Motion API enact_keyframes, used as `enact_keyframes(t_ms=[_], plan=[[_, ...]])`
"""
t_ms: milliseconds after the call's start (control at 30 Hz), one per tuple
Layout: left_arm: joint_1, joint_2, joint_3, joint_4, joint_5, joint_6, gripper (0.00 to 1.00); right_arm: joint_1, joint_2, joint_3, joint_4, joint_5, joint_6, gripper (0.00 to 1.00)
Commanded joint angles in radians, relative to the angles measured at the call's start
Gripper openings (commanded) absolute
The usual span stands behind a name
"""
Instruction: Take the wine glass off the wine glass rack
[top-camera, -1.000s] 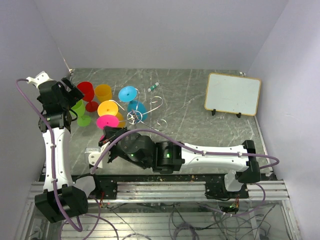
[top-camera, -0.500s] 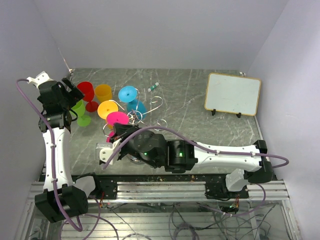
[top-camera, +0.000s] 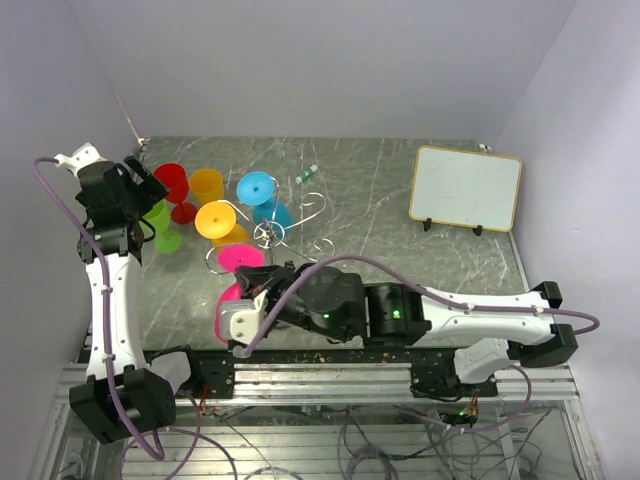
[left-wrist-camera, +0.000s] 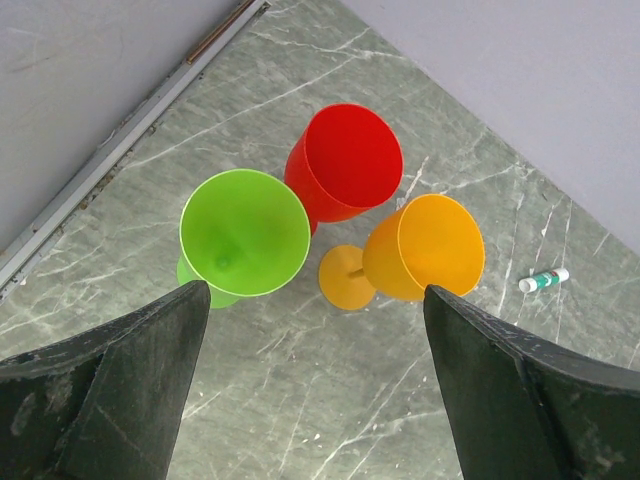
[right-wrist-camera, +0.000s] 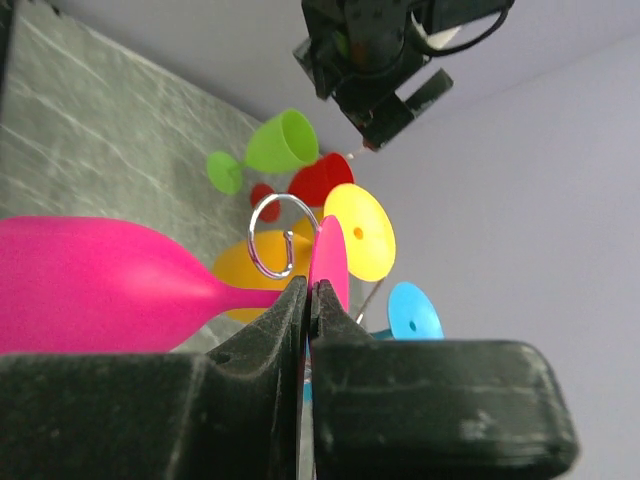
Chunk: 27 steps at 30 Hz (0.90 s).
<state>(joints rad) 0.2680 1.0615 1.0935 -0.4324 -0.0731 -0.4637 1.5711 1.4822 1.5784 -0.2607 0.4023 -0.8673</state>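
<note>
Fingers of my right gripper (right-wrist-camera: 308, 300) clamp the pink wine glass (right-wrist-camera: 100, 290) by its foot, tipped sideways just beside the wine glass rack (top-camera: 270, 235), likely so its stem slides free of the hook (right-wrist-camera: 252, 245).

The whiteboard (top-camera: 466, 188) stands well right of the wine glass rack (top-camera: 267, 235).

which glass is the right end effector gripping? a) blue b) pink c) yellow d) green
b, the right wrist view shows the right end effector closed on the round foot of the pink glass, with the bowl of that glass stretching out to the left of the fingers.
</note>
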Motion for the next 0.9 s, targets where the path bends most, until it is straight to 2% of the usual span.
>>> enact_keyframes(t_ms=[0,233,400,500,567,700,800,867], plan=[[0.015,-0.001,-0.011,0.041,0.023,-0.002,0.99,0.001,-0.099,-0.053,0.100,-0.135,0.131,0.00],[0.013,-0.025,-0.024,0.055,-0.009,0.005,0.98,-0.001,-0.168,-0.095,0.267,-0.080,0.310,0.00],[0.001,-0.082,-0.012,0.034,-0.092,0.015,0.99,-0.010,-0.180,-0.054,0.319,0.120,0.393,0.00],[0.001,-0.106,0.074,-0.040,-0.101,0.008,1.00,-0.044,-0.205,-0.075,0.398,0.248,0.407,0.00],[0.001,-0.130,0.142,-0.082,-0.096,0.002,0.99,-0.094,-0.227,-0.082,0.409,0.282,0.439,0.00],[0.000,-0.148,0.325,-0.162,-0.033,0.009,0.99,-0.252,-0.291,-0.118,0.410,0.314,0.528,0.00],[0.001,-0.127,0.443,-0.200,0.108,0.011,0.99,-0.375,-0.344,-0.158,0.405,0.343,0.634,0.00],[0.001,-0.106,0.487,-0.195,0.250,-0.001,0.99,-0.450,-0.363,-0.164,0.365,0.382,0.753,0.00]])
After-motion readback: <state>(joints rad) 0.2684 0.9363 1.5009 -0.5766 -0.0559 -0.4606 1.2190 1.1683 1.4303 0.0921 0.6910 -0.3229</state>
